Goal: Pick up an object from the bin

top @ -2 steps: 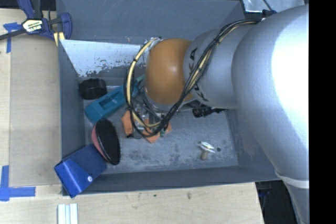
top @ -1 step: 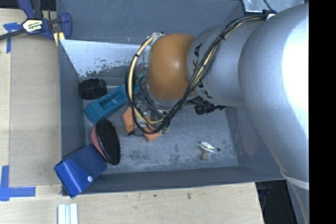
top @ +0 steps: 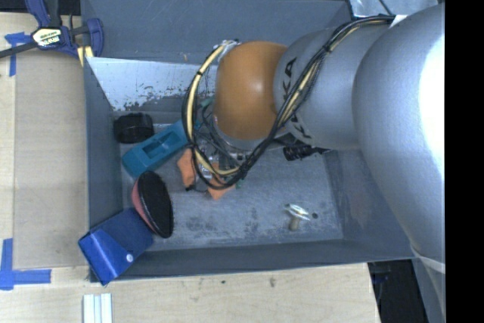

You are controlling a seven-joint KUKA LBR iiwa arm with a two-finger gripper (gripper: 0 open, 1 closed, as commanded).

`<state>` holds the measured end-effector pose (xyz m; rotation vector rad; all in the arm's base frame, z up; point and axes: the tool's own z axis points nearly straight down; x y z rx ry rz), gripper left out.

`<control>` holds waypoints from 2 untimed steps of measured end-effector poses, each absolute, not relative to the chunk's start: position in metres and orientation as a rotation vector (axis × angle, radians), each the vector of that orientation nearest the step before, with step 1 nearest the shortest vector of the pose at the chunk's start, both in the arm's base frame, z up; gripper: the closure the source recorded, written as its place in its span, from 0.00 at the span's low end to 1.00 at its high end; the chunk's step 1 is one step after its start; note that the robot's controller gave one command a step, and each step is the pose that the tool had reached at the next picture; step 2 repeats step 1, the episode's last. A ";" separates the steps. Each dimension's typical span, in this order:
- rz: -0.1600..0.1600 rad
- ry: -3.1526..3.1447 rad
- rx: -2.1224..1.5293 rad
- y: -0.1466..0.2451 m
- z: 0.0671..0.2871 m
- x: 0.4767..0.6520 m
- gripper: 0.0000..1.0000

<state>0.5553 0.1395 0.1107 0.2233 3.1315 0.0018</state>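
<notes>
Grey scratched metal is being shown as the floor of the bin (top: pixel 257 227). Over its left half the gripper (top: pixel 208 172) is being held low, and it is being hidden from above by the orange cover (top: pixel 246 91) of the wrist and by cables (top: pixel 198 98). Whether it is spread or pressed together cannot be told. An orange thing (top: pixel 186 170) of irregular shape is lying under it, just beside a teal block (top: pixel 155 150). A black oval thing (top: pixel 155 206) is lying near, and a small metal piece (top: pixel 299 214) well apart.
</notes>
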 end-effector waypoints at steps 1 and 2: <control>0.003 3.129 0.223 0.140 0.123 0.556 1.00; 0.003 3.129 0.223 0.140 0.123 0.556 1.00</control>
